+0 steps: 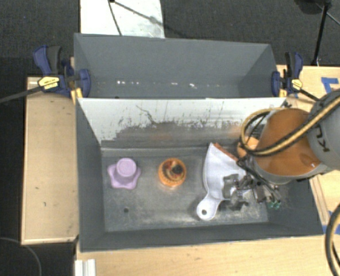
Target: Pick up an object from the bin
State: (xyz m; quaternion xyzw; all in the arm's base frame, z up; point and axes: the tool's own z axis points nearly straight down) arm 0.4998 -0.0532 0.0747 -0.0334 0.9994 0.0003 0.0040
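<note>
The gripper [234, 190] is over the white scoop's [215, 171] right edge, its opening indiscernible, with bare bin [153, 209] floor to the left.

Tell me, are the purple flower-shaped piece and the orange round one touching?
Apart. The camera view shows bare bin floor between the purple flower-shaped piece and the orange round piece.
</note>
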